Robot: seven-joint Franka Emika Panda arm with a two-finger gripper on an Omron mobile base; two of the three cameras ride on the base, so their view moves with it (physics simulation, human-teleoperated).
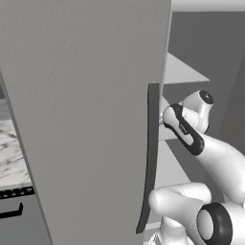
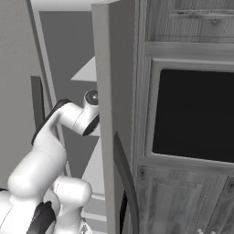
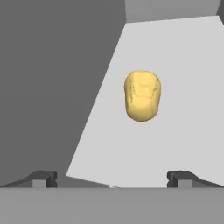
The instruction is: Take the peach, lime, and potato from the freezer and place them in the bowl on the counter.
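A yellow, lumpy potato (image 3: 142, 96) lies alone on a white freezer shelf (image 3: 183, 140) in the hand view, ahead of my gripper (image 3: 112, 177) and slightly right of its centre line. The two dark fingertips (image 3: 43, 178) stand wide apart with nothing between them, so the gripper is open and short of the potato. The freezer (image 1: 86, 115) is a tall grey appliance with its doors swung open; my arm (image 1: 191, 134) reaches into its interior. The peach, lime and bowl are out of view. A strip of the marble counter (image 1: 12, 153) shows at the far left.
The open freezer door (image 1: 86, 115) stands close on the arm's left, its dark handle (image 1: 150, 158) beside the elbow. On the right stand a second open grey door, wood-grain cabinets (image 2: 183, 201) and a dark built-in oven window (image 2: 194, 114). A grey inner wall (image 3: 52, 87) borders the shelf.
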